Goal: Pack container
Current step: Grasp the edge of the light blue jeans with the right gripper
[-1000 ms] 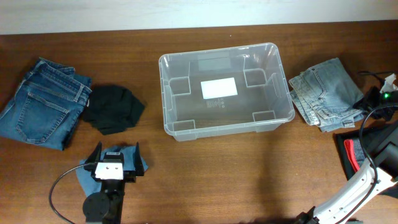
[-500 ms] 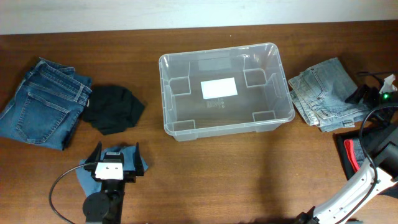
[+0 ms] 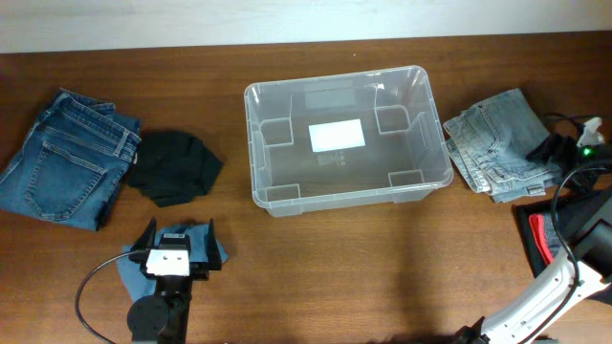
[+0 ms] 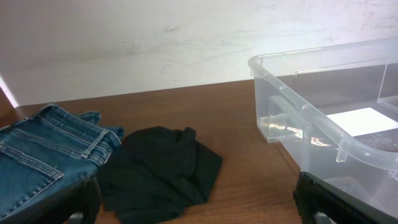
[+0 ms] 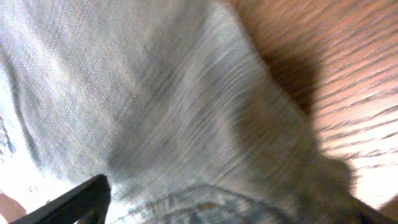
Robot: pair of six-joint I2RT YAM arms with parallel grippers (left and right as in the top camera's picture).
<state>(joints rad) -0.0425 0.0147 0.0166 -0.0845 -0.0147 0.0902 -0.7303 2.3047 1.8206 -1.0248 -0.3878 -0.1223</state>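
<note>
The clear container (image 3: 335, 78) stands mid-table with only a white label on its bottom; its rim (image 4: 298, 102) also shows in the left wrist view. Light-blue jeans (image 3: 492, 143) lie to its right. My right gripper (image 3: 550, 149) hangs over their right edge, open, and the pale denim (image 5: 186, 106) fills the view between its wide-set jaws (image 5: 224, 211). Dark-blue jeans (image 3: 67, 158) and a black garment (image 3: 172, 167) lie at the left. My left gripper (image 3: 177, 250) rests open near the front, facing the black garment (image 4: 161, 174), with nothing between its fingers (image 4: 199, 211).
A small blue cloth (image 3: 129, 272) lies under the left gripper. A red-and-black object (image 3: 540, 234) sits at the right edge, with cables and the white arm link (image 3: 535, 296) near it. The dark-blue jeans (image 4: 43, 155) lie at the left of the left wrist view.
My right gripper has shifted a little to the left, onto the edge of the light-blue jeans. The left arm and the clothes have not moved.
</note>
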